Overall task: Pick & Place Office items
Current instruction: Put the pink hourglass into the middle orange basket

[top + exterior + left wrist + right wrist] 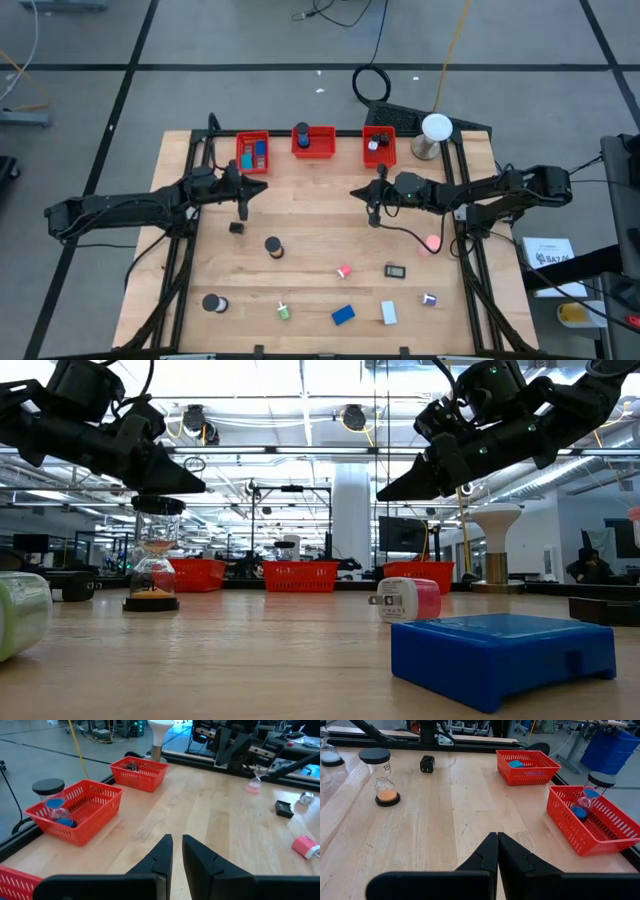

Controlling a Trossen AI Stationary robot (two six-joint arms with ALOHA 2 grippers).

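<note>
Blue block (503,656) — hourglass-holding red bins (314,142) beyond

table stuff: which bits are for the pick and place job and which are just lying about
For the job: blue block, white block, pink plug, green piece, orange hourglass, black cube.

Lying about: white lamp, black cable coil.

Small office items (343,271) lie scattered across the table's near half, apparently apart, some in red bins (253,152).

Three red bins (313,143) line the table's (310,220) far edge beside a white lamp (435,128).
</note>
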